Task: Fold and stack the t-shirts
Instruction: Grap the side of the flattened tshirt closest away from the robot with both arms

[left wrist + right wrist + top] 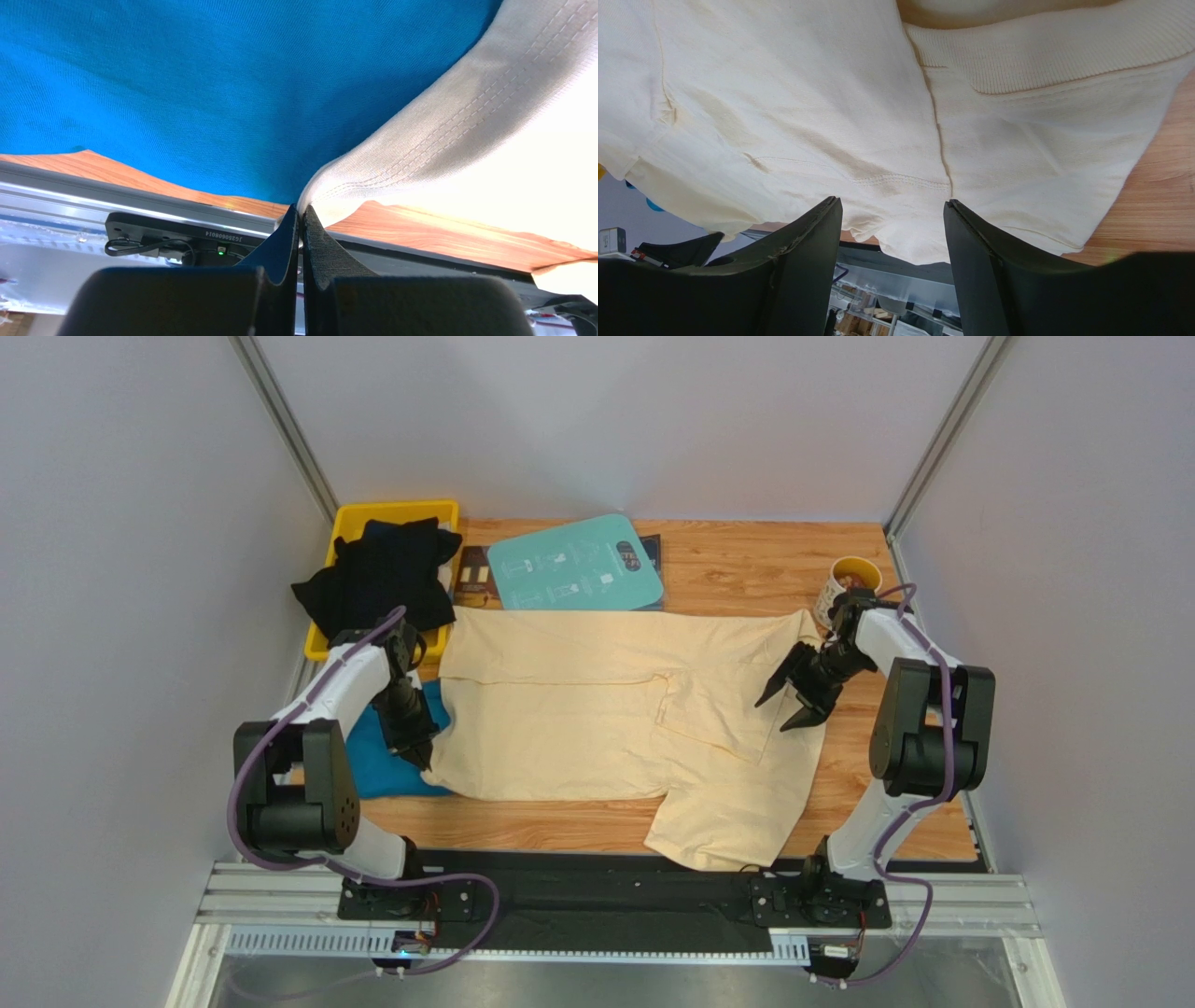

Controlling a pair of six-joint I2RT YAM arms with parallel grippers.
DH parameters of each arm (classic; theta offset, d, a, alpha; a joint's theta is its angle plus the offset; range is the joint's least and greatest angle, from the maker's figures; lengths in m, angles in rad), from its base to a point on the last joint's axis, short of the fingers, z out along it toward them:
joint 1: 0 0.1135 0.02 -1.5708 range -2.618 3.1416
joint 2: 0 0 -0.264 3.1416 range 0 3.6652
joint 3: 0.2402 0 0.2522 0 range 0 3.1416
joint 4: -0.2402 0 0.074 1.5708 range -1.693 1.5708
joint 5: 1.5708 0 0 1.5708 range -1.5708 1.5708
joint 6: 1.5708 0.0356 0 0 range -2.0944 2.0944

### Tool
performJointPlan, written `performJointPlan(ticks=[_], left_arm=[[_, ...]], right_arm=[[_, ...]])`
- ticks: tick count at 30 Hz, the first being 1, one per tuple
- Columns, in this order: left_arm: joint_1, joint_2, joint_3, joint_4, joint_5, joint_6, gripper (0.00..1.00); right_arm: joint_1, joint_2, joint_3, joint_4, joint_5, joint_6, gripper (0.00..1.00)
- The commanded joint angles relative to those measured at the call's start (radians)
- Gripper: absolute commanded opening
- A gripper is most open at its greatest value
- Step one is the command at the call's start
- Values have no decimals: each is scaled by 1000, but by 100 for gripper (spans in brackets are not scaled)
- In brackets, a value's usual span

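Nearest us, our left gripper [300, 213] is pinched tight on the hem of the cream shirt [603, 707], which lies spread mid-table, its edge overlapping the blue shirt [376, 756]. Our right gripper [892, 206] hovers near the collar, jaws apart, holding nothing. Farther back, black shirts [376, 574] fill a yellow bin [365, 513].

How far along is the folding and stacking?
Done: the teal-blue shirt folded, nothing stacked. In hand: the left gripper pinches an edge of the cream shirt; the right gripper hangs open over it. Left: that fold, black shirts draped over the yellow bin.
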Motion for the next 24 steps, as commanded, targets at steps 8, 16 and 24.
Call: performJointPlan(ticks=[8,16,24], left_arm=[[6,8,153,36,77,12,0],[6,214,376,97,94,-2,0],[6,441,691,103,83,-5,0]], right_arm=[[13,-67,8,-35,31,-60,64],[17,-205,-109,-75,-8,-68,64],[20,-370,-110,-141,-49,-69,64]])
